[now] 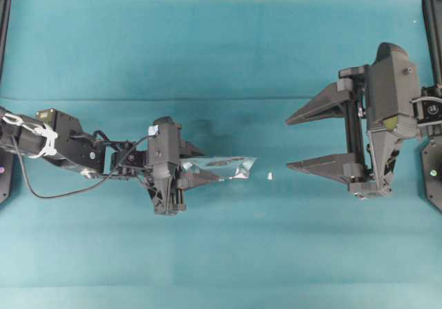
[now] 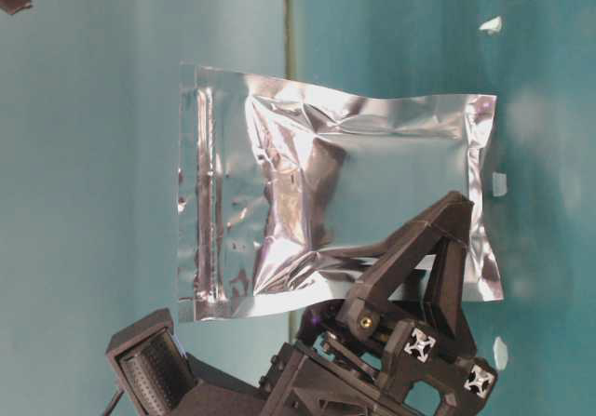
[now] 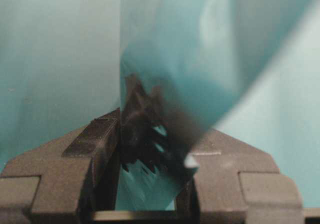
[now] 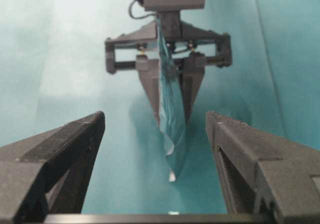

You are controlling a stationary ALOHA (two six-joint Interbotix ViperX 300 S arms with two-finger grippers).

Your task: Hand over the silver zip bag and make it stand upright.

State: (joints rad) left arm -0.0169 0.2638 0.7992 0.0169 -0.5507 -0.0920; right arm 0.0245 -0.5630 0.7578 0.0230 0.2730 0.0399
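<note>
Teal tabletop [image 1: 221,46] below. Right claw [image 1: 314,137] spread wide, holding nothing, well apart from the rest. Left claw [image 1: 197,164] clamped on silver zip bag [image 1: 224,167], jutting edge-on beyond its tips. Looks light, floppy, slick (crinkly foil); best pinched on the free sealed edge.

Overhead view looks straight down at tabletop [image 1: 221,46], far. Table-level view sits close, rotated sideways. Left wrist view very near bag [image 3: 165,58]. Right wrist view faces left end effector [image 4: 170,98]; all views share bag.
</note>
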